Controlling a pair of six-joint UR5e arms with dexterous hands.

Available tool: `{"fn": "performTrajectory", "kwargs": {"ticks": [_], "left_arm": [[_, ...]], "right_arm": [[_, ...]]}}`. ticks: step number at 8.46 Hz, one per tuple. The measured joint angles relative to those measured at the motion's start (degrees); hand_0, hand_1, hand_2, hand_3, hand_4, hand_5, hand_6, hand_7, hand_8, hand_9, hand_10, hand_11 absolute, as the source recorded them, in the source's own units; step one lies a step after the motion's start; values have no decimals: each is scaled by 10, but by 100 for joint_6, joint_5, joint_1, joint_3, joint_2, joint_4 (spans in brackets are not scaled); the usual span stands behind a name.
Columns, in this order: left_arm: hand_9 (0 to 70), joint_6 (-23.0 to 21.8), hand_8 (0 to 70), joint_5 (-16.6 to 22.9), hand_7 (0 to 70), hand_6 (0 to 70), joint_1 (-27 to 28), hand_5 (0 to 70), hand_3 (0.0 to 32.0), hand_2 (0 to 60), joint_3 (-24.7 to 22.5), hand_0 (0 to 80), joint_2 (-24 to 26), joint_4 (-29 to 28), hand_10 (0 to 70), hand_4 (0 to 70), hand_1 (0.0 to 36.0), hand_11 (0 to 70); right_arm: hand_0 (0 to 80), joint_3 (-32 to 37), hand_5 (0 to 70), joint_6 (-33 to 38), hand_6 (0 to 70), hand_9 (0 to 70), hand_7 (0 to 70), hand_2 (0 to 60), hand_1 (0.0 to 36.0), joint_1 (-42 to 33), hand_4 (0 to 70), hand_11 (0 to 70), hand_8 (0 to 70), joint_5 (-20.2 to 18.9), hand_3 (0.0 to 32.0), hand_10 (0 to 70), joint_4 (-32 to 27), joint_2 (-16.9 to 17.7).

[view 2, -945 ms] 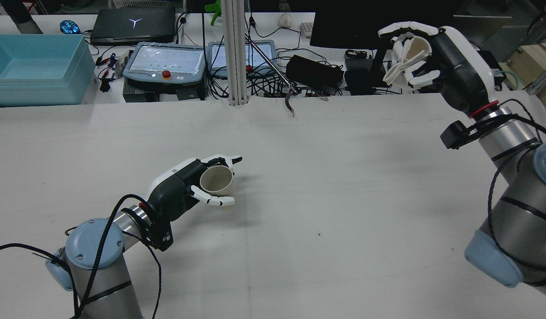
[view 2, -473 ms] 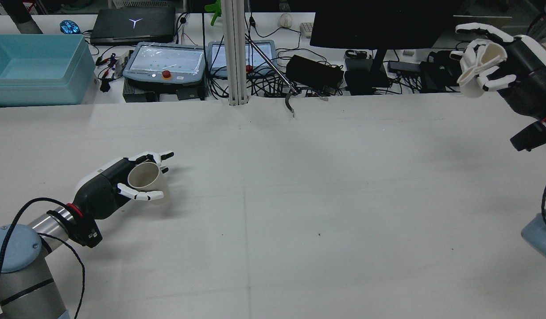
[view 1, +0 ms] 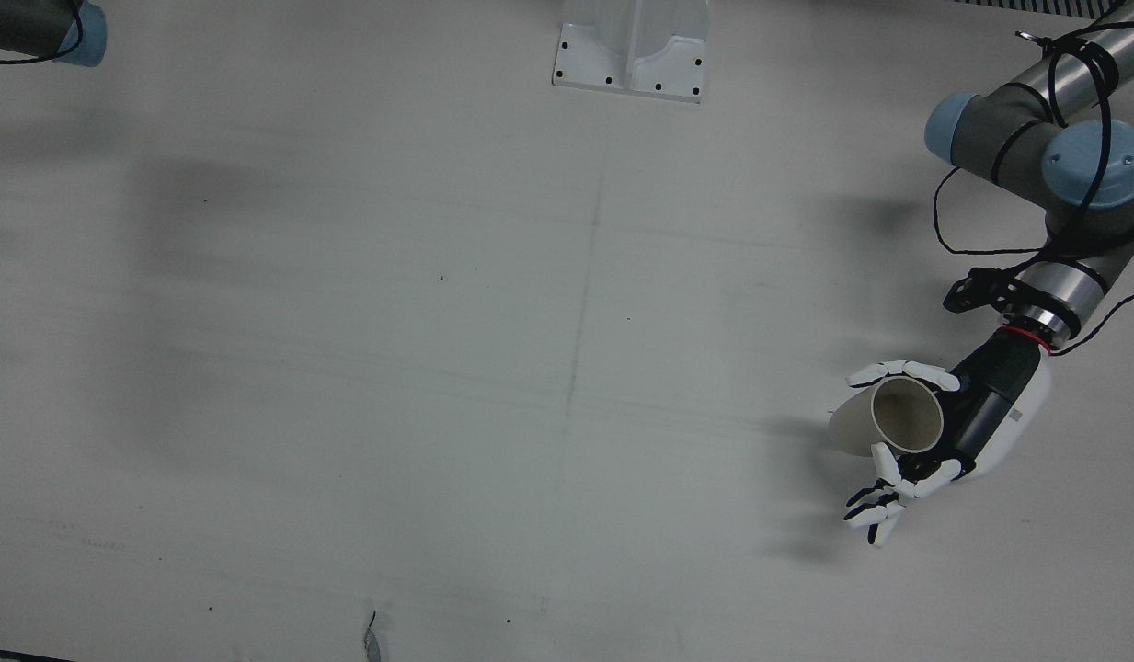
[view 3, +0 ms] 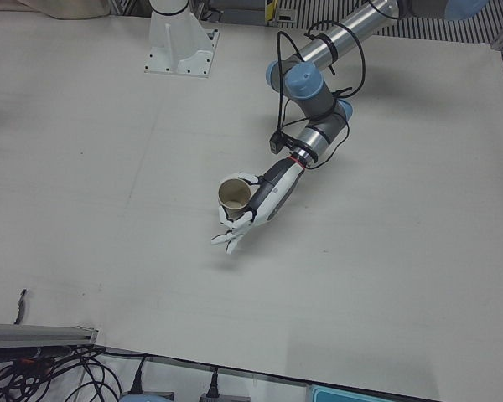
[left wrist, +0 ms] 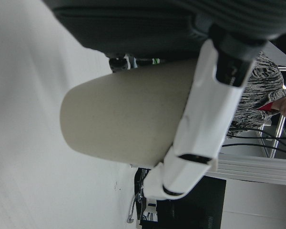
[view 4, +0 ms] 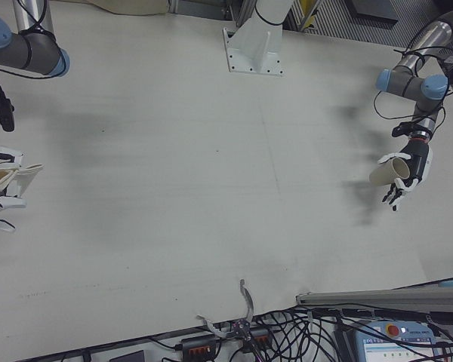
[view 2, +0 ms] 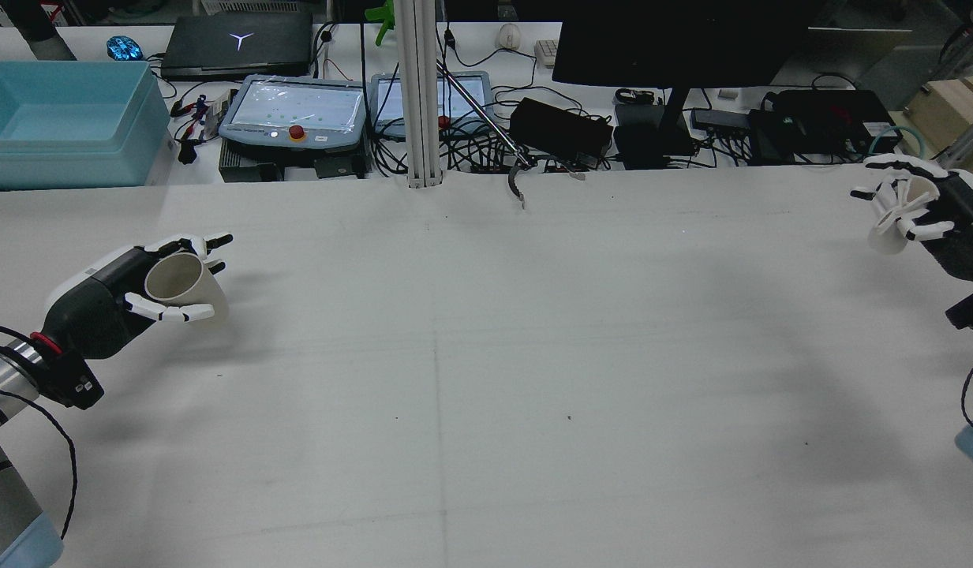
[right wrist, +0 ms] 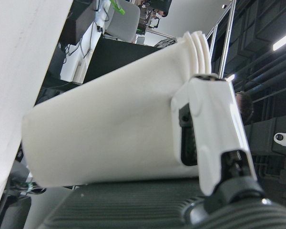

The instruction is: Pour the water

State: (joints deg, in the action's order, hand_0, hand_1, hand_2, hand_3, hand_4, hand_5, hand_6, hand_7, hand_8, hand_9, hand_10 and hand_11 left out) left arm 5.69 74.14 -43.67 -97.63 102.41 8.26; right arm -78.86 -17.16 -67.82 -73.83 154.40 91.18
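Front view: at about 4 o'clock on the worktop (view 1: 364, 303), the left hand (view 1: 953, 432) wraps a beige hard-walled cup (view 1: 884, 420) around its wall, mouth tipped toward the camera. The inside looks dry, though a little water low down could not be ruled out. The right hand is out of this frame.

Rear view: the left hand (view 2: 119, 296) sits at 9 o'clock, fingers curled on the same tilted cup (view 2: 182, 288); at 3 o'clock, by the frame edge, the right hand (view 2: 924, 213) clasps a white paper cup (view 2: 888, 221). The two cups are well apart.

Left-front view: the beige cup (view 3: 235, 198) hangs just above the worktop near centre, held at mid-wall by the left hand (view 3: 256, 209).

Right-front view: the white cup (view 4: 11, 181) appears at 9 o'clock, squeezed out of round in the right hand (view 4: 0, 192).

Left hand view: a finger (left wrist: 200, 124) crosses the beige wall (left wrist: 124, 119).

Right hand view: a finger (right wrist: 214, 138) presses the white wall (right wrist: 105, 138).

The white cup seems light, thin and easily crushed; a hold at mid-wall with gentle pressure looks safest, since squeezing near the rim would buckle it and spoil the pour.
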Motion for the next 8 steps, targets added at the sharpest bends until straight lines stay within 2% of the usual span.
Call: {"fn": "performTrajectory", "kwargs": {"ticks": [2,3,4,5,6,7,8], "left_arm": [[15,205,50,75,149,156,-146,700,0,600,218,800,-200,-262,76,398,360,154],[16,252,51,84,153,160,-220,700,0,600,382,800,-299,-442,78,395,360,157],[16,279,52,111,154,160,-280,700,0,600,561,800,-371,-615,78,396,360,157],[16,309,52,153,152,159,-316,700,0,600,728,800,-408,-767,77,394,360,156],[16,341,53,182,151,158,-332,700,0,600,845,800,-441,-887,77,388,360,156],[16,385,54,196,150,158,-339,700,0,600,930,800,-485,-993,77,391,360,154],[15,422,55,202,148,157,-341,700,0,538,994,800,-513,-1068,75,380,360,153]], "right_arm": [[661,1588,230,-8,532,700,658,600,360,55,184,277,564,12,0,167,-686,-605],[653,2123,231,-20,546,700,672,600,360,91,208,284,566,93,0,173,-956,-831],[666,2438,227,-30,537,700,656,600,360,165,203,267,552,292,0,162,-1127,-957],[661,2580,189,-40,446,576,550,600,360,266,176,106,429,502,0,56,-1205,-1006],[576,2635,78,-46,124,2,36,38,245,342,2,0,16,624,0,0,-1232,-1017],[541,2648,56,-46,20,0,0,0,202,389,0,0,0,684,52,0,-1241,-1017],[525,2646,48,-41,0,0,0,0,182,410,0,0,0,710,158,0,-1244,-1022]]}}
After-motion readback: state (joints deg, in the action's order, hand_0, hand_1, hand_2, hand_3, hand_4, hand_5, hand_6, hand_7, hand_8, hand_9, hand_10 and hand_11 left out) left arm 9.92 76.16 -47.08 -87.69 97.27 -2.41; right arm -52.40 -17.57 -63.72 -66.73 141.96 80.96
